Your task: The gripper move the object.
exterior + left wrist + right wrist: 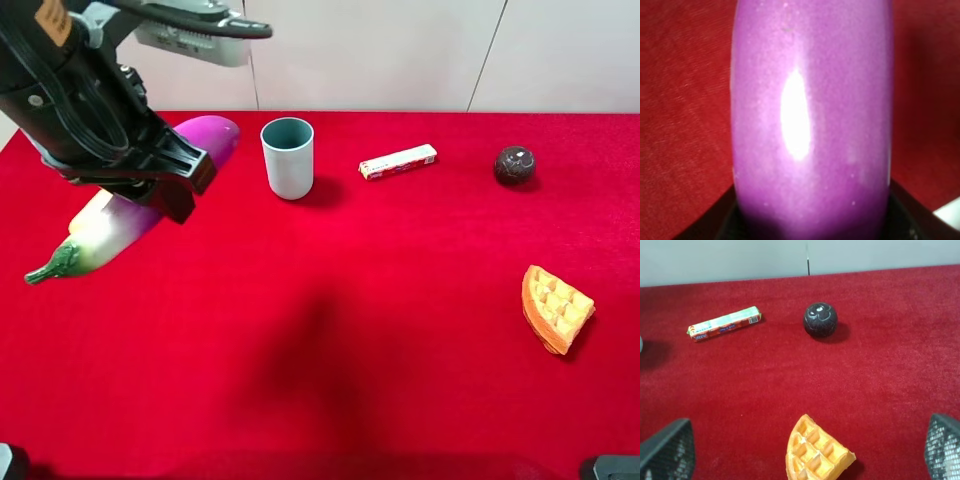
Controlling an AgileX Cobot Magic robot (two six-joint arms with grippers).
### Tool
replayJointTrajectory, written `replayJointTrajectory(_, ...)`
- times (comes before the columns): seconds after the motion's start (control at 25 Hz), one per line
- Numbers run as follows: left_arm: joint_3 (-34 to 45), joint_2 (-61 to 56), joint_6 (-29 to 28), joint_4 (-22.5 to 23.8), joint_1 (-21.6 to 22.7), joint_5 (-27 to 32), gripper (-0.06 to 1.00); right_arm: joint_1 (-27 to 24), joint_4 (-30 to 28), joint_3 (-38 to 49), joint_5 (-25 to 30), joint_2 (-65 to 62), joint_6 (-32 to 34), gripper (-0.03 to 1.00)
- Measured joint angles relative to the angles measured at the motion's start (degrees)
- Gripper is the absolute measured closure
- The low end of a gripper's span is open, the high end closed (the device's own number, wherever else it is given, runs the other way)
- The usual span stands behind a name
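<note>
The glossy eggplant (pixel 105 228), purple fading to white with a green stem, is held slanted above the far left of the red cloth. My left gripper (pixel 150 185) sits across its middle, its dark jaws closed on both sides of it. In the left wrist view the purple eggplant (pixel 810 125) fills the frame, with the left gripper (pixel 812 227) hugging its sides at the edge. The eggplant is lifted off the cloth. My right gripper (pixel 807 440) is open and empty above the cloth near the waffle.
A grey-blue cup (pixel 288 157) stands upright just right of the eggplant's purple end. A candy stick pack (pixel 398 161), a dark ball (pixel 514 165) and a waffle wedge (pixel 556 308) lie on the right side of the red cloth (pixel 350 330).
</note>
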Motion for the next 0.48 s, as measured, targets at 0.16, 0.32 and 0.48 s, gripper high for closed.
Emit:
replayJointTrajectory(0.16, 1.77, 0.0, 0.75, 0.0, 3.42, -2.85, 0.46, 0.0, 0.0, 0.0, 0.0, 0.0, 0.0, 0.27)
replayJointTrajectory(0.32, 3.83, 0.0, 1.9, -0.05, 6.86, -5.75, 0.46, 0.0, 0.0, 0.0, 0.0, 0.0, 0.0, 0.27)
replayJointTrajectory(0.48, 6.64, -0.02, 2.69, -0.05, 9.34, -8.45, 0.46, 0.0, 0.0, 0.0, 0.0, 0.0, 0.0, 0.27)
